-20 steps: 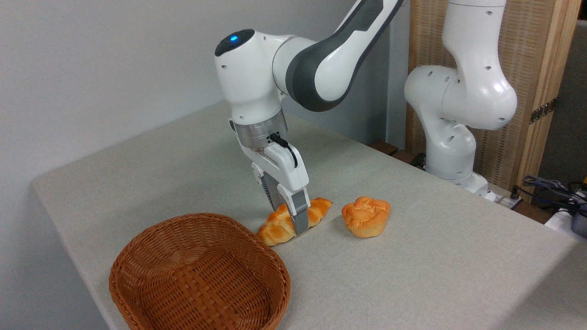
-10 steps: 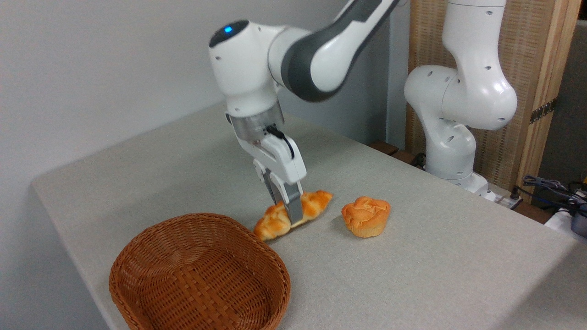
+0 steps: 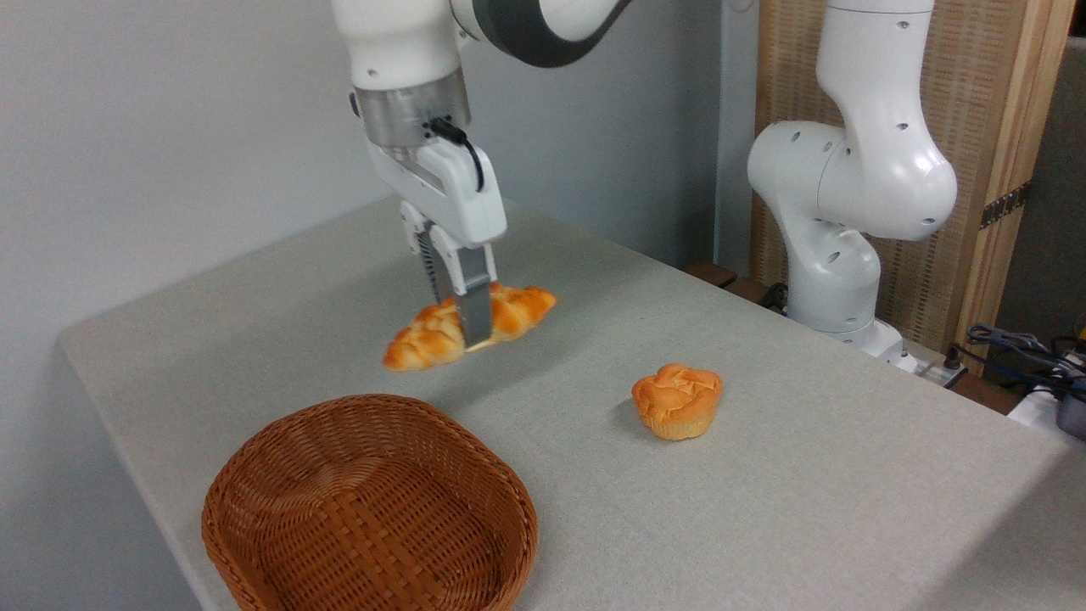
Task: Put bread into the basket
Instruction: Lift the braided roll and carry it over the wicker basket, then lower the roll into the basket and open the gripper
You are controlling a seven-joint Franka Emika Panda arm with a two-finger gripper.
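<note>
The bread [image 3: 428,336], a long braided golden-orange loaf, hangs in the air above the table, tilted with its left end lower. My gripper [image 3: 472,327] is shut on its middle, fingers pointing down. The loaf is well clear of the tabletop. The basket [image 3: 280,458], a shallow reddish-brown wicker one, sits on the table at the lower left with nothing in it. The bread is above and slightly behind the basket's far rim, a little to its right.
A round muffin-shaped orange bun [image 3: 676,400] rests on the grey table [image 3: 764,509] to the right of the bread. The arm's white base [image 3: 836,255] stands at the back right. Cables [image 3: 1031,352] lie at the far right edge.
My gripper has risen and moved left with the bread in it. The loaf has left the tabletop beside the bun. The basket and bun have not moved.
</note>
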